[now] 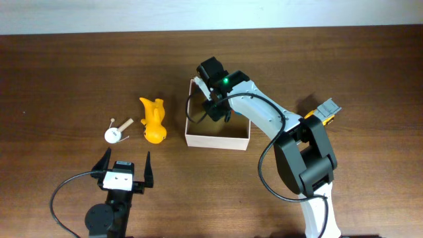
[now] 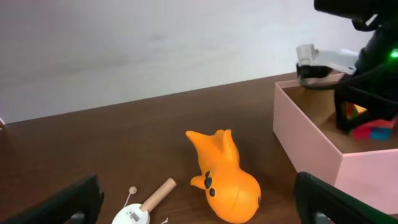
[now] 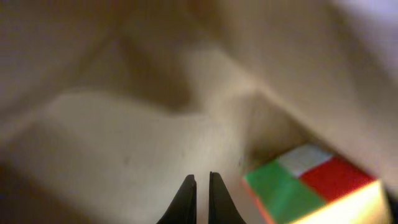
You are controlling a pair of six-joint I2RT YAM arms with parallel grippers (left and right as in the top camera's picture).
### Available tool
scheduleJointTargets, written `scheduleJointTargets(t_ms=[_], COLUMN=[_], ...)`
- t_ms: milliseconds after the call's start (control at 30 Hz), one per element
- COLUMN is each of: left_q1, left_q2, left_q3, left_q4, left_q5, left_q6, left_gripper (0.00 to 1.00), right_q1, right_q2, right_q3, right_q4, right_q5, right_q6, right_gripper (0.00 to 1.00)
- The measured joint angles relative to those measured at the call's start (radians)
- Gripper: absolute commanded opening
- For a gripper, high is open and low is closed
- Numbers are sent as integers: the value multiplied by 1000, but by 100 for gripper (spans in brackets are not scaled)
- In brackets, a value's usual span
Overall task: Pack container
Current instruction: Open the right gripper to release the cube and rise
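The container (image 1: pixel 218 140) is a square, shallow box with white walls and a tan inside, at mid-table; it also shows in the left wrist view (image 2: pixel 311 146). My right gripper (image 1: pixel 215 110) reaches down inside it near its middle. Its fingers (image 3: pixel 201 193) are shut with nothing between them, just above the box floor. A multicoloured cube (image 3: pixel 311 186) lies in the box beside them, and it also shows in the left wrist view (image 2: pixel 368 127). My left gripper (image 1: pixel 125 169) is open and empty near the front edge, facing an orange animal toy (image 1: pixel 153 121).
A small white rattle drum with a wooden handle (image 1: pixel 114 134) lies left of the orange toy (image 2: pixel 225 180). A grey and yellow object (image 1: pixel 326 110) lies right of the box, partly behind my right arm. A pale wall stands beyond the table's far edge.
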Motion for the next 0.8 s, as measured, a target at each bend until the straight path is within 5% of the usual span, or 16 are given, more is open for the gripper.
scheduleJointTargets(t_ms=[800], left_q1=[0], left_q2=[0], left_q3=[0], left_q4=[0], left_q5=[0], left_q6=[0], left_gripper=[99], right_q1=[-78], right_q2=[0], right_q3=[0], right_q4=[-30], right_q5=[0], right_q6=[-37], right_gripper=[4])
